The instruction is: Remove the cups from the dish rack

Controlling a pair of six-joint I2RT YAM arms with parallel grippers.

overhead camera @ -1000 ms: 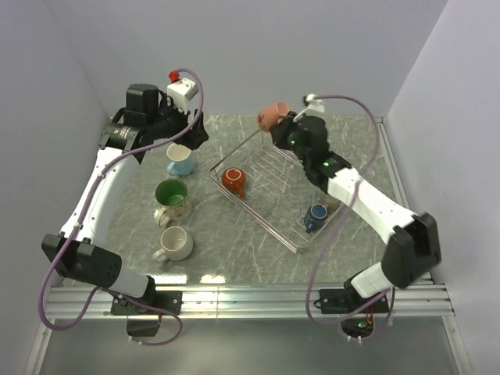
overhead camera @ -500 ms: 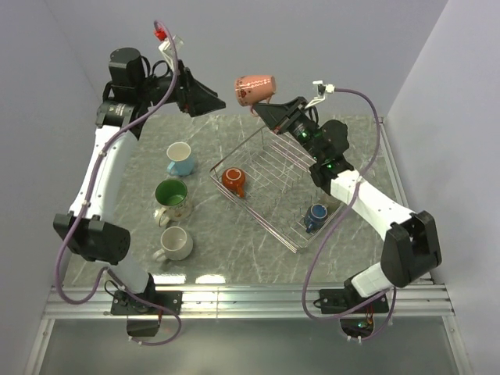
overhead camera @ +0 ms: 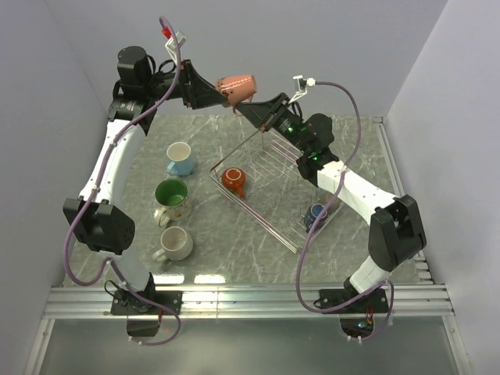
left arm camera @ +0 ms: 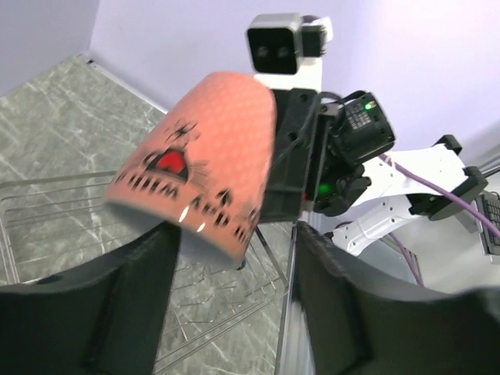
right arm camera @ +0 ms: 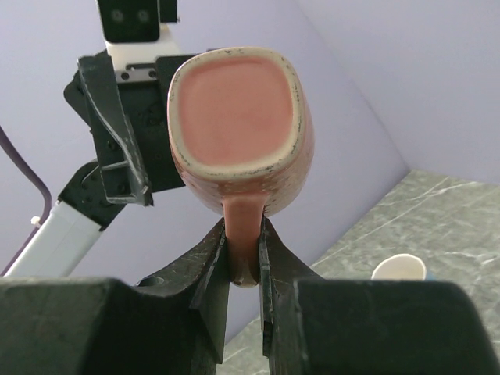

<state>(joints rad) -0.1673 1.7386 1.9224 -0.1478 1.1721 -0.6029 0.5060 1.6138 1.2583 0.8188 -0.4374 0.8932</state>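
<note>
My right gripper [overhead camera: 245, 106] is shut on the handle of the small pinkish-orange mug [overhead camera: 237, 86] and holds it high above the far end of the wire dish rack [overhead camera: 275, 205]. In the right wrist view the fingers [right arm camera: 215, 258] pinch the handle under the mug [right arm camera: 234, 125]. My left gripper [overhead camera: 219, 94] is open right beside the mug. In the left wrist view the mug [left arm camera: 211, 164] hangs between its spread fingers [left arm camera: 344, 305]. An orange-red mug [overhead camera: 233, 180] and a dark blue mug [overhead camera: 316, 215] lie in the rack.
Three mugs stand on the table left of the rack: light blue [overhead camera: 180, 158], cream floral with green inside [overhead camera: 171, 195], white [overhead camera: 175, 243]. Both arms meet high near the back wall. The rack [left arm camera: 226, 289] lies below the left gripper.
My right arm lifted the pinkish-orange mug up and to the left. My left arm rose from beside the light blue mug and swung right until its open fingers reached the mug.
</note>
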